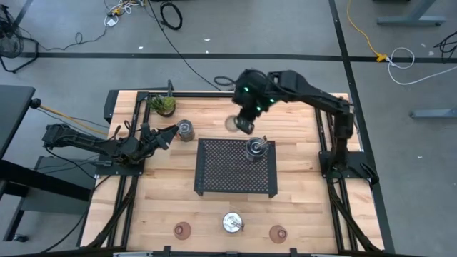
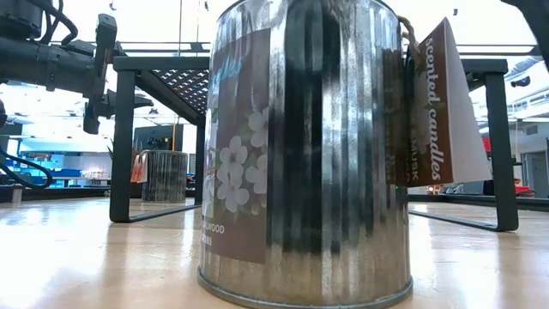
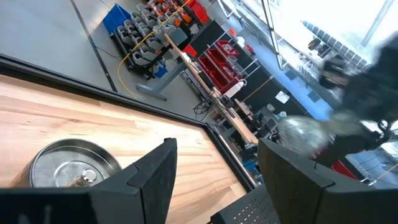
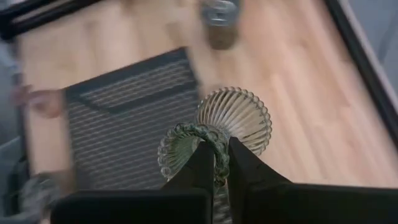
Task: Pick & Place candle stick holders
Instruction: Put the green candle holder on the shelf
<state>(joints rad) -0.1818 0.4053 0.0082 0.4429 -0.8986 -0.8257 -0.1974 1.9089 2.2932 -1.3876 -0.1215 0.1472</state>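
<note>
My right gripper point(image 1: 243, 126) hangs over the table just beyond the far edge of the black mesh tray point(image 1: 221, 175). It is shut on an olive-green glass holder point(image 4: 233, 118). My left gripper point(image 1: 170, 133) is open and empty at the far left. It sits right beside a silver cup point(image 1: 186, 130) that stands on the table, also seen in the left wrist view point(image 3: 71, 167). A second silver cup point(image 1: 255, 150) stands on the tray's far right part. A third silver cup point(image 1: 232, 223) stands at the near edge between two reddish-brown glass holders point(image 1: 183, 230) point(image 1: 278, 233). My right gripper pinches the green holder's beaded rim point(image 4: 214, 138) between its two fingers, one inside the bowl and one outside. The holder is lifted clear of the table and tilted, with its ribbed foot point(image 4: 242, 115) pointing away from the fingers.
A small leafy plant point(image 1: 163, 105) stands at the far left corner behind the left gripper. The tray stands raised on legs in the table's middle. In the low view the near silver cup point(image 2: 300, 154), with a paper tag, fills the foreground.
</note>
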